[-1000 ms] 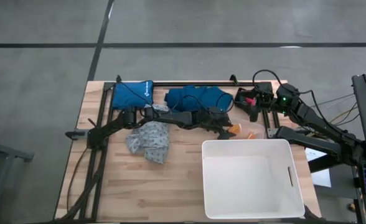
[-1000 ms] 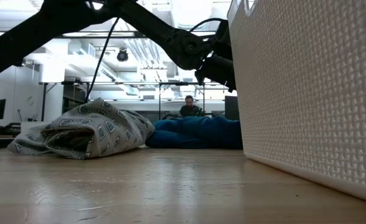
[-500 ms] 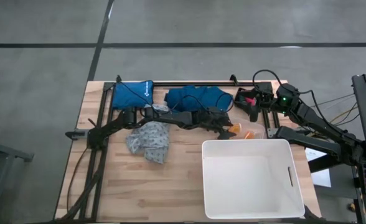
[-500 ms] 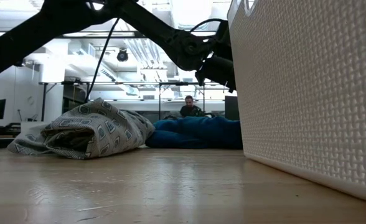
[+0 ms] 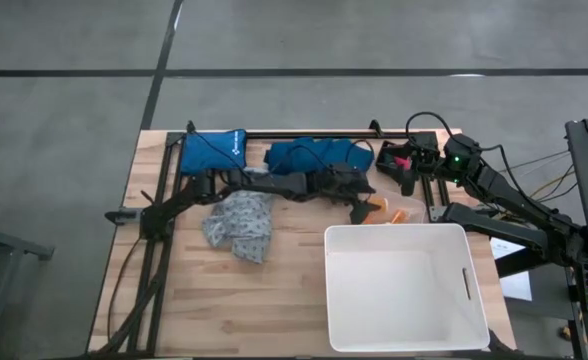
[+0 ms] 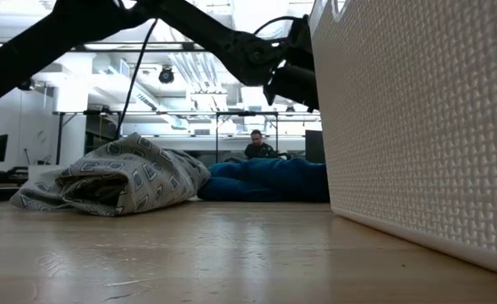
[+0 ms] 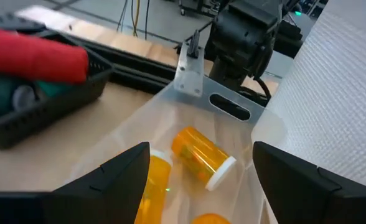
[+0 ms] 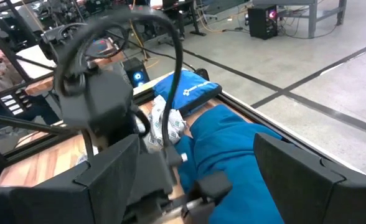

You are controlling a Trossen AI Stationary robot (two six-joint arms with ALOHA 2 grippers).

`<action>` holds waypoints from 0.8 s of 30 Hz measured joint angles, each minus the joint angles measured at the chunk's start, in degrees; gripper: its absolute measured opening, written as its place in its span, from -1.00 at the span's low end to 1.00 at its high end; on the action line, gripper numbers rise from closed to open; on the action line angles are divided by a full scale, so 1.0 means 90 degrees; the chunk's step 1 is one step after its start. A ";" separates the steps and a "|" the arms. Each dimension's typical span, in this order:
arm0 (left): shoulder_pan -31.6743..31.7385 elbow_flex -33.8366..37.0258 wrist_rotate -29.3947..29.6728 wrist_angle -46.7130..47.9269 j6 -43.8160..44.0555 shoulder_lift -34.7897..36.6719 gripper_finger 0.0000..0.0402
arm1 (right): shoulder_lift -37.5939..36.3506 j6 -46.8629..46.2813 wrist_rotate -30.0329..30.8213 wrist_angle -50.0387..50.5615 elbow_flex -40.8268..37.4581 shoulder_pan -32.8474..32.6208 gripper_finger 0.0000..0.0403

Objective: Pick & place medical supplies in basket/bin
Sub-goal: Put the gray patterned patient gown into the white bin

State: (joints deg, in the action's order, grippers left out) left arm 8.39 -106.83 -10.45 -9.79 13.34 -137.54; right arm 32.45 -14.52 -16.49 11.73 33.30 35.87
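Several orange pill bottles [image 7: 201,155] [image 5: 379,209] lie on their sides in a clear tray just beyond the far wall of the white tub [image 5: 329,290] [image 7: 351,87]. My left gripper [image 7: 201,150] [image 5: 365,207] hovers over them, open, touching nothing. A pink-red cylinder [image 7: 37,56] [image 5: 399,160] rests in a black tray on something green [image 7: 52,88]. My right gripper [image 8: 195,146] [image 5: 410,170] waits open beside that tray. The dark teal garment [image 5: 314,157] [image 8: 233,143] and the pale patterned garment [image 5: 239,225] [image 6: 113,177] lie bunched on the table.
A blue zip pouch [image 5: 214,150] lies at the far left of the table. A black frame rail [image 5: 304,133] runs along the far edge. The tub fills the near right part. Bare wood [image 5: 224,300] shows in front of the patterned garment. A person [image 6: 258,145] sits in the room behind.
My left gripper has risen a little above the pill bottles, staying open. Nothing on the table has moved.
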 joint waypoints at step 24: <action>0.0758 0.0039 0.0343 0.2585 0.0056 0.1529 0.34 | 0.0019 0.0000 0.0000 -0.0002 0.0002 -0.0001 0.54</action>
State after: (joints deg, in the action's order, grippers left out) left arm 15.21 -106.48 -7.37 13.47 13.85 -123.78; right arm 32.63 -14.52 -16.49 11.71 33.32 35.86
